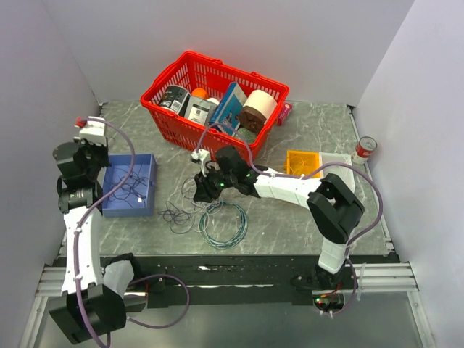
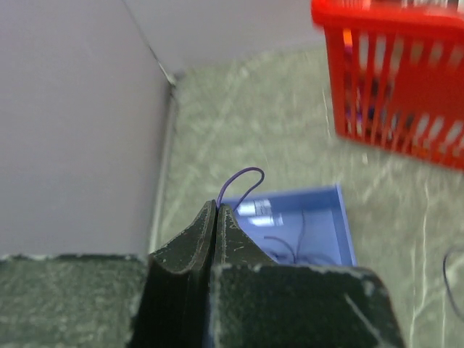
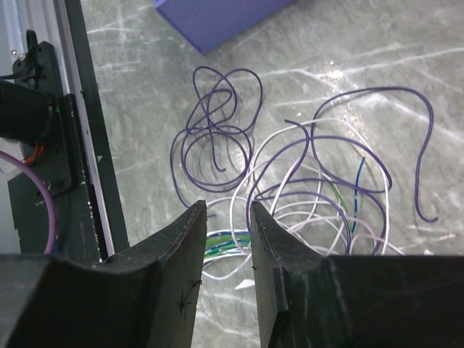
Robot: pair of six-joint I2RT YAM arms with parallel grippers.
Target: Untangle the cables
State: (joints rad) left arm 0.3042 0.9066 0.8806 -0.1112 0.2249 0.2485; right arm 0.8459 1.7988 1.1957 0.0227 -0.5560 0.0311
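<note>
A loose tangle of thin purple and white cables (image 1: 181, 214) lies on the marble table in front of the arms; it also shows in the right wrist view (image 3: 217, 138). My right gripper (image 1: 199, 190) hovers just above the tangle, jaws open a little and empty (image 3: 228, 206). My left gripper (image 1: 93, 156) is shut on a thin purple wire (image 2: 243, 181) that loops out past its fingertips (image 2: 217, 206), held above the blue tray (image 2: 319, 210). The tray (image 1: 148, 174) holds a few dark thin wires (image 1: 134, 192).
A teal-green cable ring (image 1: 223, 225) lies right of the tangle. A red basket (image 1: 270, 85) full of items stands at the back. An orange box (image 1: 303, 163) and a can (image 1: 365, 148) are at the right. Grey walls close in on both sides.
</note>
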